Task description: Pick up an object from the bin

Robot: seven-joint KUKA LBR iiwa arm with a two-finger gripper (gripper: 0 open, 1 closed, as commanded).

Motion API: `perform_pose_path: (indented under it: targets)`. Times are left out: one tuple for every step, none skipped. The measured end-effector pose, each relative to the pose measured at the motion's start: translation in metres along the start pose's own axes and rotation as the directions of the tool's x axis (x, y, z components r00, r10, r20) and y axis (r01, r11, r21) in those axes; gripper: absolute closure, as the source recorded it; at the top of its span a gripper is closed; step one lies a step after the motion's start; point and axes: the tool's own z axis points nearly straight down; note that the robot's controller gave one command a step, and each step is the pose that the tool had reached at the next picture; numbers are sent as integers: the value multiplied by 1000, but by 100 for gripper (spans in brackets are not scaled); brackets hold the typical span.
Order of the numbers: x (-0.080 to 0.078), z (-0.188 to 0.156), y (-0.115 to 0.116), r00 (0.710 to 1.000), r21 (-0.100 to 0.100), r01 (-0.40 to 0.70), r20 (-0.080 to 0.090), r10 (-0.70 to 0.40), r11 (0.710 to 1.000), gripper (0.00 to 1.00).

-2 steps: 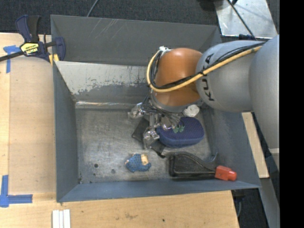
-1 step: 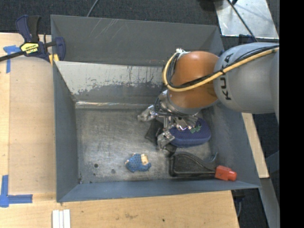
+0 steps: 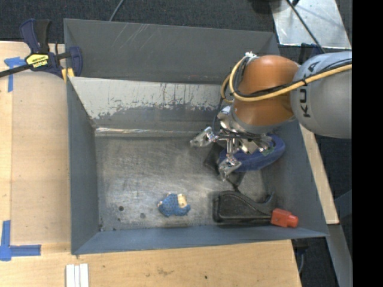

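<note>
Okay, gripper at right-centre of frame, down low inside bin near its right wall, jaws spread apart, orange wrist cover and yellow cable above. Blue curved piece lying under and just right of gripper, partly hidden by it, dark patch beside it at gripper's lower edge, touching jaws or not impossible to tell. Below that, at lower right of bin floor, black tool with red tip lying flat along front wall; small blue-and-yellow lump alone at lower centre, well apart from gripper.
</note>
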Motion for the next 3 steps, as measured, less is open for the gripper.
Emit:
perform_pose_path:
  targets:
    - [51,-39,-30,1000,4,-11,-10,11,1000,0]
    - [40,1,-66,946,-8,325,-8,-325,946,0]
    - [40,0,-90,668,-32,744,19,-744,668,0]
